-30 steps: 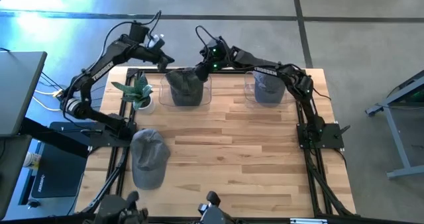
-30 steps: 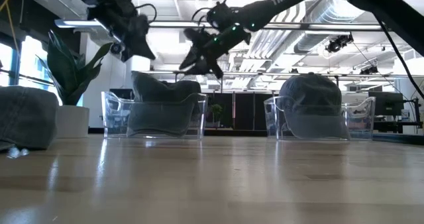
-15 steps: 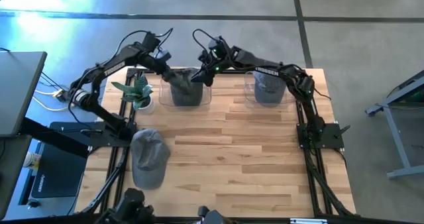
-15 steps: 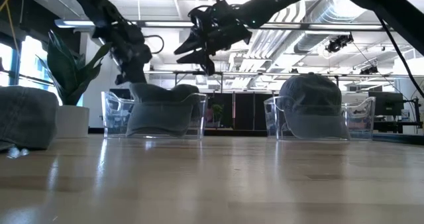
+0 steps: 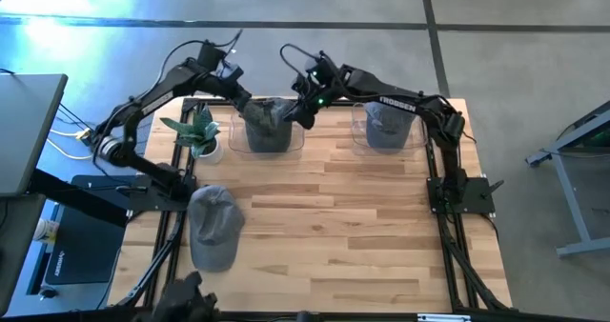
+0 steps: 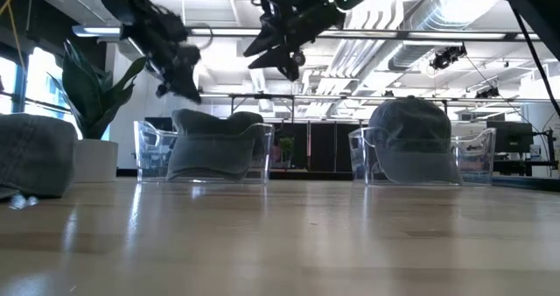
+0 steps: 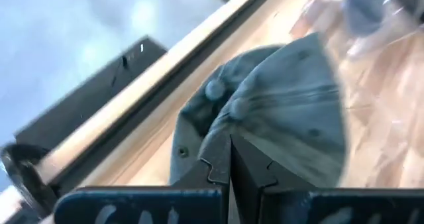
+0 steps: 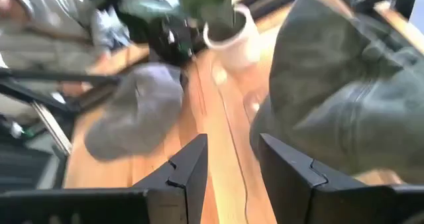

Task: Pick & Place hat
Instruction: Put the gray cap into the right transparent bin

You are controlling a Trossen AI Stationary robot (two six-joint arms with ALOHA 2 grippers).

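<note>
Two grippers above binned hat [image 5: 268,124]: left gripper [image 5: 250,108] pressed together, right gripper [image 5: 303,110] spread.

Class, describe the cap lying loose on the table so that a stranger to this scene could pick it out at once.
Start at the wooden table and find the potted plant near its left edge. Just in front of the plant lies the grey cap. Unlike the other two caps, it sits on bare wood, not in a clear bin.

A smooth grey concrete floor [image 5: 534,36] is surrounding the light wooden plank table [image 5: 324,227] in the high view, with blue glare spreading at upper left. In the low view, white ceiling ducts [image 6: 437,20] are running overhead (bright windows [image 6: 13,86] glowing at the left edge).
</note>
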